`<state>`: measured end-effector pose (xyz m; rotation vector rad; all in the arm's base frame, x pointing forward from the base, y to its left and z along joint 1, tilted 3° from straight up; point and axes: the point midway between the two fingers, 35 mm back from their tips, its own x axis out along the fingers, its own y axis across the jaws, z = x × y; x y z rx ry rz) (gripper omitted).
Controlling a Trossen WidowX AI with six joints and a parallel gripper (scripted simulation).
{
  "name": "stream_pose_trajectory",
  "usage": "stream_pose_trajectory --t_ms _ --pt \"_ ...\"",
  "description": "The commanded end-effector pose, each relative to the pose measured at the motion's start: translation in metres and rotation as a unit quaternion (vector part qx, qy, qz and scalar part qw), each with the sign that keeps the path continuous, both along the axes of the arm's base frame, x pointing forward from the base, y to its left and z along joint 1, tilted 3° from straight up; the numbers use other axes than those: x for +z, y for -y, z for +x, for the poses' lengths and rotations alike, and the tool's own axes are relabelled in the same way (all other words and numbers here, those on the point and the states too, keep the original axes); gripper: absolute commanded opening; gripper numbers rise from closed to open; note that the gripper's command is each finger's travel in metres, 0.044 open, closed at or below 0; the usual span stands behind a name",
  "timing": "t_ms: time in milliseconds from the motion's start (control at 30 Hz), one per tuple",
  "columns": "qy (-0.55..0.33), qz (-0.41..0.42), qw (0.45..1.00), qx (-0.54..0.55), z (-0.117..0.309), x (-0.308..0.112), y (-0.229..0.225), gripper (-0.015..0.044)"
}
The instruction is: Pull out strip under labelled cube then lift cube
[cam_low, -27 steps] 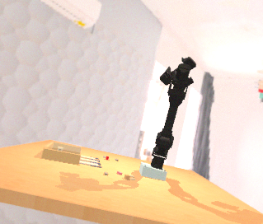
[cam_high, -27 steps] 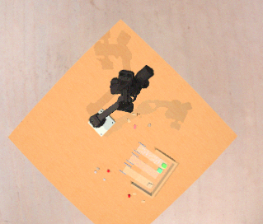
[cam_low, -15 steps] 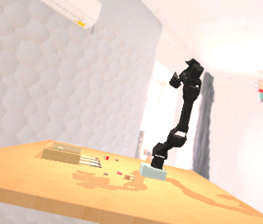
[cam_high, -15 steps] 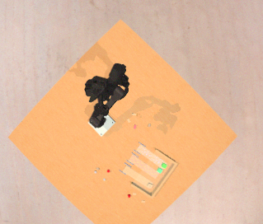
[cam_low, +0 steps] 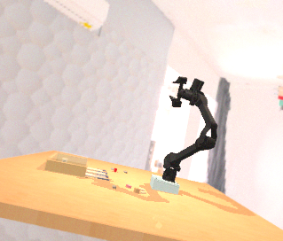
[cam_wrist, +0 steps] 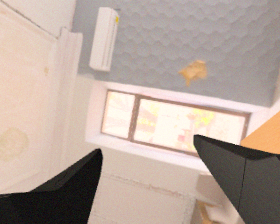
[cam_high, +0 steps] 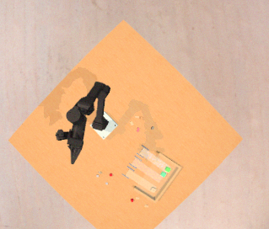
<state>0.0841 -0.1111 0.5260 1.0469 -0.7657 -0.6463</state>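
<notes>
My gripper is open and empty, raised high above the table and away from the strips. Pale strips run side by side into a low tray; dark bars show at their outer ends. A bright green cube and a teal-green cube sit near each other at the strips' inner ends. A pale cube sits at the inner end of the strip on the other side. No label can be read, so I cannot tell which cube is labelled. The wrist view shows no cube or strip.
The arm's white base stands on the orange table. Small bits lie around the tray and base, among them a red one, another red one and a pink one. The wrist view shows walls and a window.
</notes>
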Motion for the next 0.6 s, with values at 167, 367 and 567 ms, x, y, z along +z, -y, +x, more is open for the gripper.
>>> stream_pose_trajectory --t_ms 167,367,567 --pt "-0.207 -0.024 0.973 0.095 0.096 -0.085 0.050 0.0400" --pt "-0.331 -0.074 0.924 0.174 0.159 -0.153 0.043 0.0400" --pt "-0.455 -0.156 0.837 0.263 0.211 -0.235 0.010 0.0400"
